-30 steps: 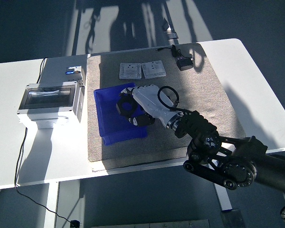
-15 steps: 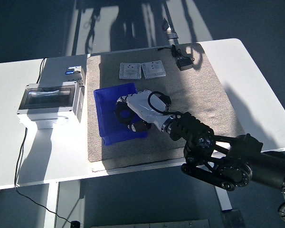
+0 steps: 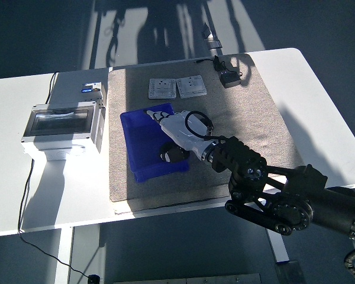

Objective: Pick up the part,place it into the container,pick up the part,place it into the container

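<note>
Now right hand point(image 3: 173, 131) over container point(image 3: 136, 139) (blue)

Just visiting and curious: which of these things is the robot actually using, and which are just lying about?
In use:
- blue container
- right hand, over the container

Lying about:
- two flat grey parts
- grey box
- black adapter and cable
- beige mat

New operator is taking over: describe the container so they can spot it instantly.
On the white table lies a grey mat. On its left half sits the blue tray, under the right hand. It is the only bright blue, walled thing there.
</note>
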You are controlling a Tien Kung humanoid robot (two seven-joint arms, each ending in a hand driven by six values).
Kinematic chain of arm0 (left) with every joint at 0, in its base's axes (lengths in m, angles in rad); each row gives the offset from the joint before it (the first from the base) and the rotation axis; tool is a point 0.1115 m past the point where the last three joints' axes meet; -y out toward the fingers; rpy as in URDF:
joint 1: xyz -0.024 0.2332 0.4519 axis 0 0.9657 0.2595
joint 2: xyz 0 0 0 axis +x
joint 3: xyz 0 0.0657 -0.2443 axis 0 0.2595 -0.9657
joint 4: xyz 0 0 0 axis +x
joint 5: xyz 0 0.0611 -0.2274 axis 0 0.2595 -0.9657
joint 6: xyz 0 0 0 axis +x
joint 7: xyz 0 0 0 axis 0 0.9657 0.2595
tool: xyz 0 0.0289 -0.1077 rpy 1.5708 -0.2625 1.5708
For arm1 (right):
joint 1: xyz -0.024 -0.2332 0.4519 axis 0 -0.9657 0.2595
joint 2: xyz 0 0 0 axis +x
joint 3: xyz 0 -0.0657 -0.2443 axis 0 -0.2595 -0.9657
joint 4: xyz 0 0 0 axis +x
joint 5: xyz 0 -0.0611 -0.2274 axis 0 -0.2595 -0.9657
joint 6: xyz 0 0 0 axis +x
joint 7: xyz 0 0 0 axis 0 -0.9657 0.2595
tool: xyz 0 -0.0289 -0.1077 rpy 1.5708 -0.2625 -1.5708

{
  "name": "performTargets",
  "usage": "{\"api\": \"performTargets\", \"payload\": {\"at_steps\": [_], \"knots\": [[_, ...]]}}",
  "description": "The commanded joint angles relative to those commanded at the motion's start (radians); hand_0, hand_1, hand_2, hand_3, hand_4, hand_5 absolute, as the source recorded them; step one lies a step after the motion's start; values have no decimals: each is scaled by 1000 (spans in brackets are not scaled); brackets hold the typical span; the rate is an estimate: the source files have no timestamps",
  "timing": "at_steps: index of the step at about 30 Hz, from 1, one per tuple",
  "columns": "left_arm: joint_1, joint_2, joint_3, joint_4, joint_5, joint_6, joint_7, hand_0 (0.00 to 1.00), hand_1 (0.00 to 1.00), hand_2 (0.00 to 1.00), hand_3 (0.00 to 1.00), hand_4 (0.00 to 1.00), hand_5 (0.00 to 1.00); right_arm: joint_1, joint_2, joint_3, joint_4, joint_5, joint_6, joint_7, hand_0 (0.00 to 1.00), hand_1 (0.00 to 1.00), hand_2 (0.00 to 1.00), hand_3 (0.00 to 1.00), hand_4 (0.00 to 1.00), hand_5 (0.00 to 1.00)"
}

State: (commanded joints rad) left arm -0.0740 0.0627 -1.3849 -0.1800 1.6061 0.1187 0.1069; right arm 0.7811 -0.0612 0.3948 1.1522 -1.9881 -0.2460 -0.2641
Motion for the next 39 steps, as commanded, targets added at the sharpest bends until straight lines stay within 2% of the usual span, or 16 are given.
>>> {"api": "performTargets", "payload": {"at_steps": [5,6,9,10,11,12,17,18,22,23,24,29,30,35,36,39], "knots": [[-2,-1,-1,0,-1,2,-1,653,659,625,386,765,958,3,-2,100,-83,68,-130,47,372,332,971,998,876,273],[-2,-1,-1,0,-2,2,-1,653,660,625,386,764,957,6,-3,119,-104,87,-155,58,376,345,860,998,832,274],[-3,0,-1,0,-4,4,-2,653,660,625,386,764,957,27,0,159,-178,144,-220,79,376,345,860,998,832,274],[-3,0,-1,0,-4,4,-3,653,660,625,386,764,957,35,3,159,-206,158,-224,82,376,345,860,998,832,274],[-4,0,-1,0,-4,5,-3,653,660,625,386,764,957,42,8,152,-231,173,-211,83,376,345,860,998,832,274],[-5,-1,0,0,-4,5,-4,653,659,625,389,764,956,48,13,142,-260,190,-194,83,406,424,817,940,717,232],[-5,-5,6,0,-9,7,-7,653,659,625,389,764,956,52,41,74,-384,288,-95,75,406,424,817,940,717,232],[-4,-6,9,0,-12,8,-8,653,660,624,389,763,951,50,46,59,-406,308,-75,74,502,678,860,985,798,236],[-3,-10,18,0,-21,10,-10,653,660,624,389,763,951,43,61,21,-470,343,-34,73,502,678,860,985,798,236],[-2,-11,18,0,-21,10,-11,653,660,624,389,763,951,42,61,16,-475,344,-30,73,502,678,860,985,798,236],[-2,-12,17,0,-18,9,-10,652,660,624,397,762,946,41,61,12,-480,344,-26,73,634,782,873,998,811,238],[-2,-13,14,0,-11,9,-10,652,660,624,397,762,946,40,61,4,-489,349,-25,77,634,782,873,998,811,238],[-2,-13,14,0,-11,9,-10,652,660,625,400,764,942,39,61,1,-490,354,-27,79,726,789,871,995,816,246],[-1,-13,14,0,-9,8,-10,652,660,625,400,764,942,32,61,-19,-484,371,-35,91,726,789,871,995,816,246],[-1,-13,13,0,-9,8,-10,652,660,625,402,764,940,30,61,-20,-481,369,-37,90,735,746,788,890,819,245],[-1,-14,13,0,-7,7,-10,652,660,625,402,764,940,23,61,-21,-475,354,-57,89,735,746,788,890,819,245]]}}
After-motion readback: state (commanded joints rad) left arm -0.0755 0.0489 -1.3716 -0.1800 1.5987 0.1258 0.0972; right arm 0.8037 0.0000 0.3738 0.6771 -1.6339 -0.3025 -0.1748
